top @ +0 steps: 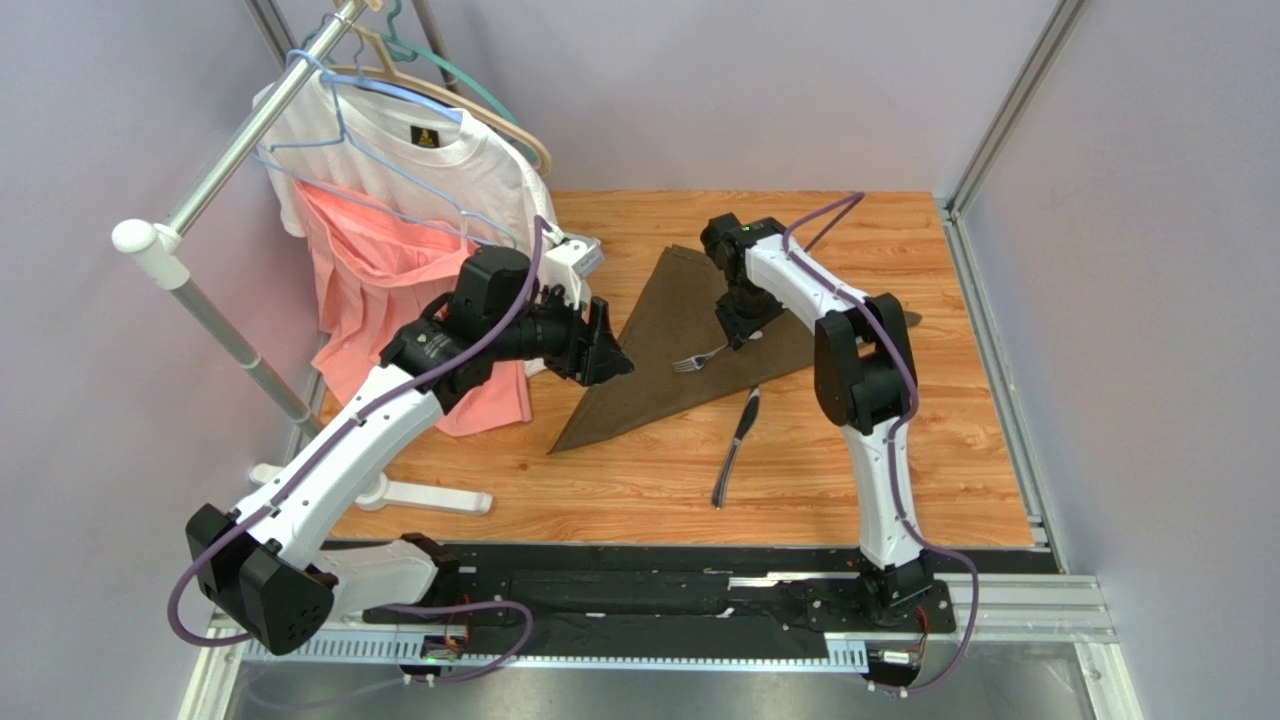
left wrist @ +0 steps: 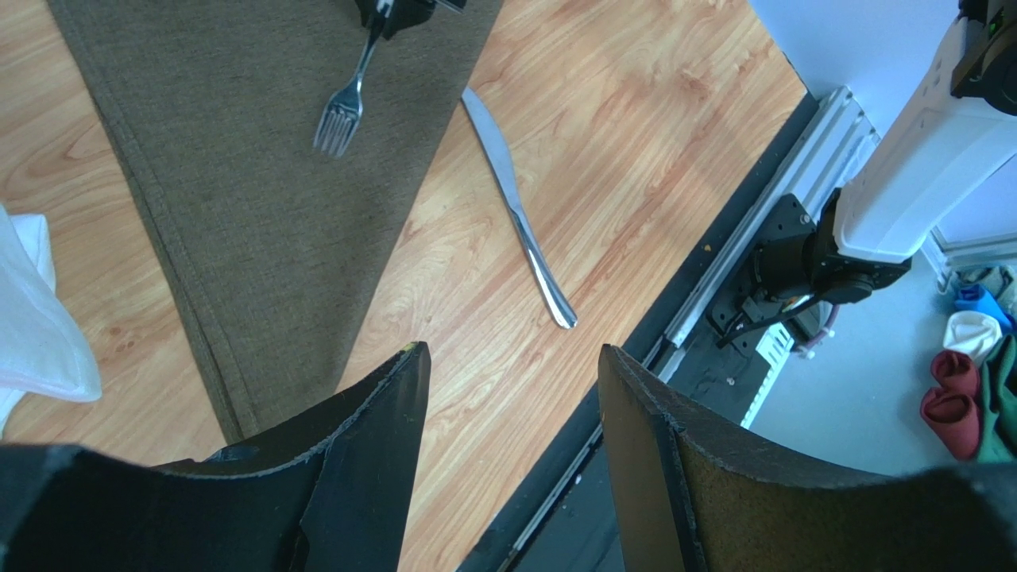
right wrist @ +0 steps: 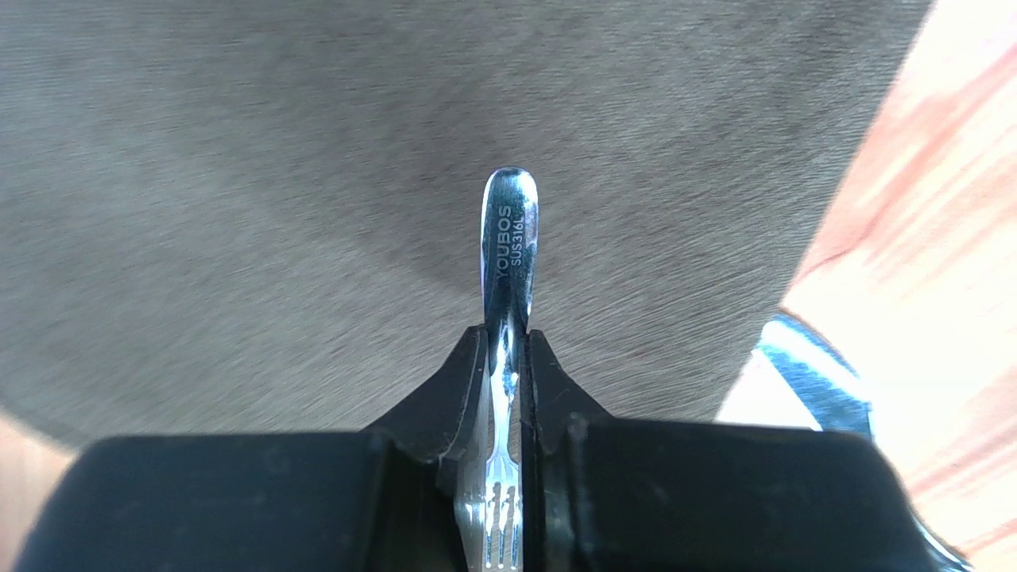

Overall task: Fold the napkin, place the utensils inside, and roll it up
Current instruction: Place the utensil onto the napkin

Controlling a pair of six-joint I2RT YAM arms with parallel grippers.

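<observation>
Right tool (right wrist: 507, 352) around fork (right wrist: 510, 238), tines cut off

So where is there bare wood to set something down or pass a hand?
Free: the near strip of table between rack foot and knife; the wood right of the right arm. Crowded: the left, by the pink garment and left pincer, and around the napkin.

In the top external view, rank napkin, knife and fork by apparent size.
1. napkin, clearly largest.
2. knife.
3. fork looks smallest, but the right gripper covers the middle of its handle, so knife versus fork is unsure.
</observation>
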